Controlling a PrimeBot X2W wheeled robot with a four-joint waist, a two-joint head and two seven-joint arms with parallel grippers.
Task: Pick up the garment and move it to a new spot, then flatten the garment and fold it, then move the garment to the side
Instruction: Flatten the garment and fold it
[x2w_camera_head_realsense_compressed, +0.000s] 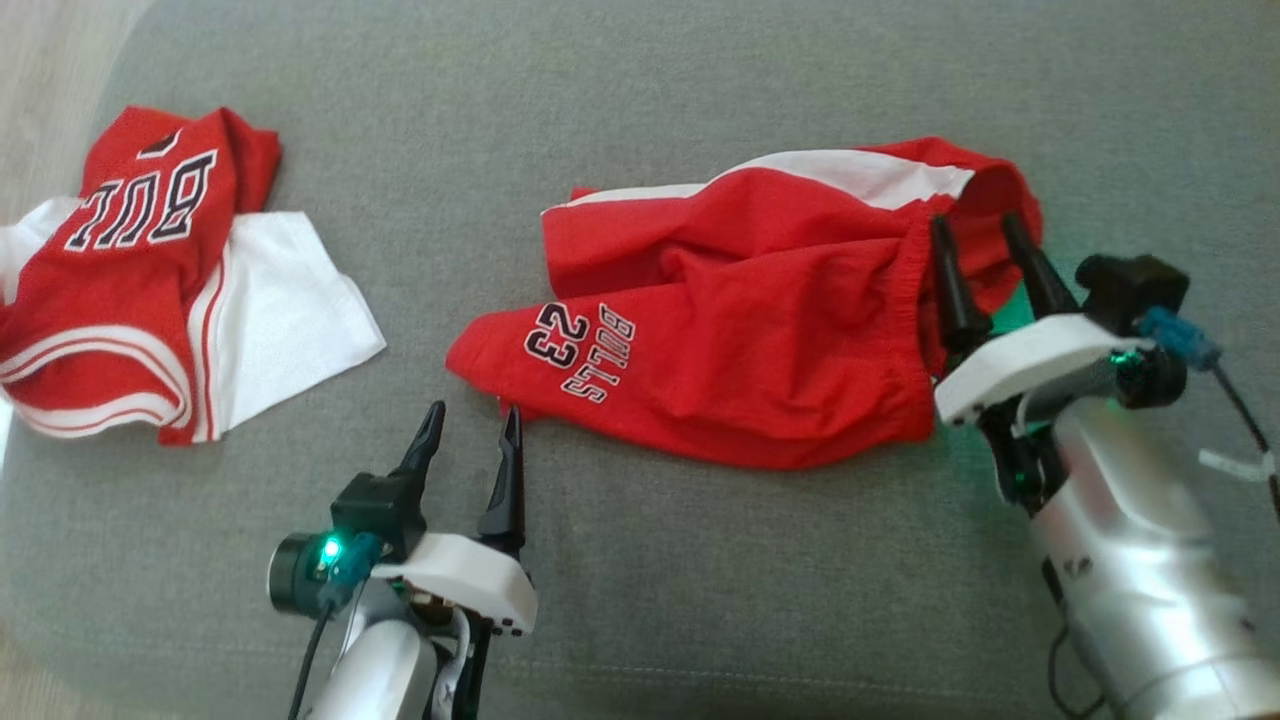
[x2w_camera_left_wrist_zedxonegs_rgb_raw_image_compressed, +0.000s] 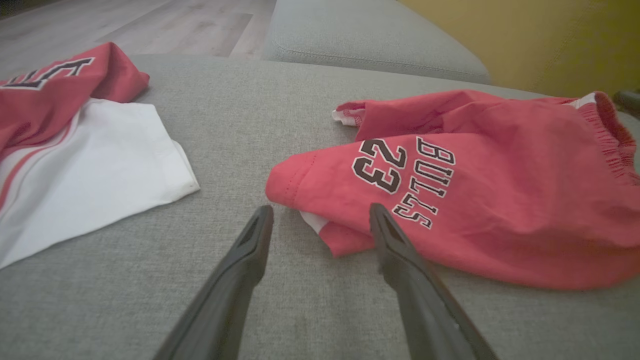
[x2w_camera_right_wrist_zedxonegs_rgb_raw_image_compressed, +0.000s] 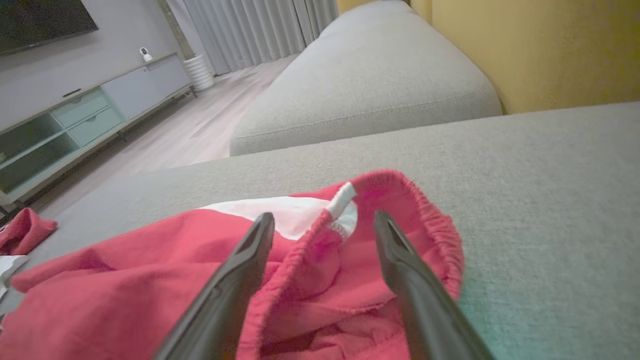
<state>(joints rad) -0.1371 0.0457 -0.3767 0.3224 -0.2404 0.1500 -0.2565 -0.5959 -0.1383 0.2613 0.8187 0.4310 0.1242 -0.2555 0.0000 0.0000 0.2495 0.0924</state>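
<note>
Surface: a grey woven-fabric sofa cushion (x2w_camera_head_realsense_compressed: 640, 620) carries everything.
Garment: a red sports-cloth garment (x2w_camera_head_realsense_compressed: 760, 350) with a white side panel lies crumpled and unfolded on the cushion, about the middle of the head view.
Lettering: black, white-outlined "BULLS 23" lettering (x2w_camera_head_realsense_compressed: 585, 350) sits near the garment's hem end, the end nearer the robot's left.
Waistband: a gathered elastic waistband (x2w_camera_right_wrist_zedxonegs_rgb_raw_image_compressed: 430, 220) forms the garment's opposite end and gapes open.
Left claw: the left claw (x2w_camera_head_realsense_compressed: 473, 412) is at the garment's hem end with its two dark fingers spread wide and nothing between them. One tip is over bare cushion just beside the hem and the other is at the hem's edge. Whether it touches the cloth cannot be told.
Right claw: the right claw (x2w_camera_head_realsense_compressed: 975, 222) is at the garment's waistband end, fingers wide apart and straddling the elastic edge. One finger lies over the outer cloth and the other over the opening. Nothing is pinched.
Other cloth: a rumpled red-and-white cloth bundle (x2w_camera_head_realsense_compressed: 140, 260) with partial black letters lies well apart from the garment, beyond its hem end.
Beyond the garment: a second grey cushion (x2w_camera_right_wrist_zedxonegs_rgb_raw_image_compressed: 380, 85) and a yellow wall (x2w_camera_right_wrist_zedxonegs_rgb_raw_image_compressed: 540, 50).
</note>
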